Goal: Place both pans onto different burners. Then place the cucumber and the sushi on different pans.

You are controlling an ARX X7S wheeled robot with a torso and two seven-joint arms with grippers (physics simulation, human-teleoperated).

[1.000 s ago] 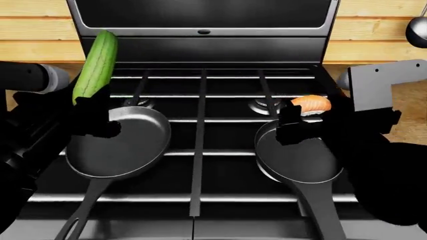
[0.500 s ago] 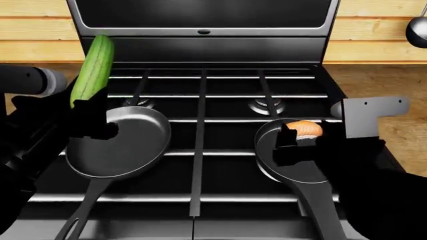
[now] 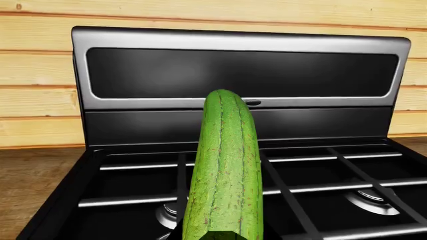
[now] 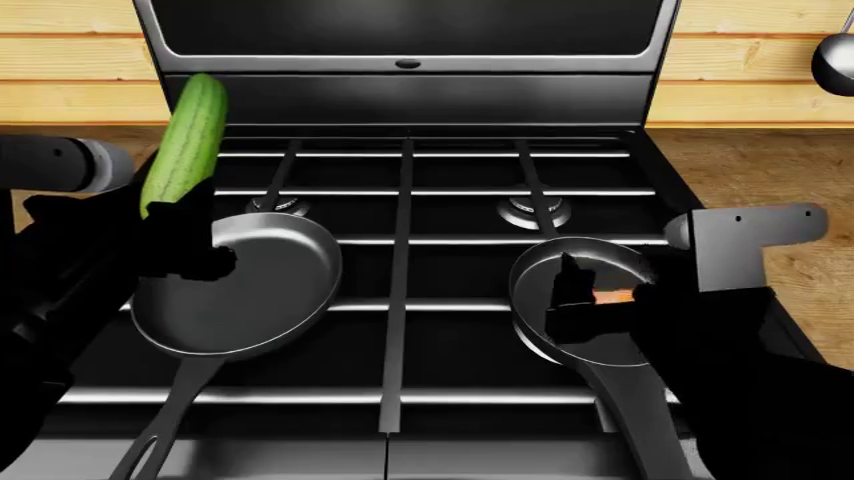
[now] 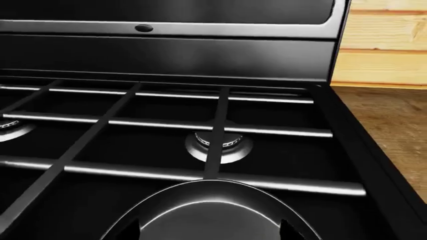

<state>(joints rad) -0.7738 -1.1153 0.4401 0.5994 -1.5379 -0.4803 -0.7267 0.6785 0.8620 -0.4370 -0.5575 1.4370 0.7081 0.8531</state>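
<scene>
1. The left gripper (image 4: pixel 180 235), at the left of the head view, is closed on the lower end of the cucumber (image 4: pixel 184 140). The right gripper (image 4: pixel 594 300), lower right, hangs over the right pan; whether its fingers are spread or pinched on the sushi cannot be told.
2. A black stove (image 4: pixel 400 350) fills most of the head view, its grates running as long bars across and down the frame, with a dark back panel (image 4: pixel 400 25) along the top.
3. Behind it runs a wall of pale wooden planks (image 4: pixel 67 70). A wooden counter (image 4: pixel 787 180) shows at the right edge, and a steel ladle (image 4: pixel 835 60) hangs in the upper right corner.
4. The left pan (image 4: pixel 247 290) sits left of centre with nothing lying in it, its handle pointing to the bottom left corner.
5. The right pan (image 4: pixel 587 300) sits right of centre, its handle running toward the bottom edge.
6. The cucumber stands nearly upright with its long axis leaning slightly right. Its rounded tip points up in the upper left of the frame, above the left pan.
7. Two rear burners (image 4: pixel 534 212) lie uncovered beyond the pans.
8. The sushi (image 4: pixel 614 295) shows as an orange sliver low inside the right pan, between the right gripper's fingers.
</scene>
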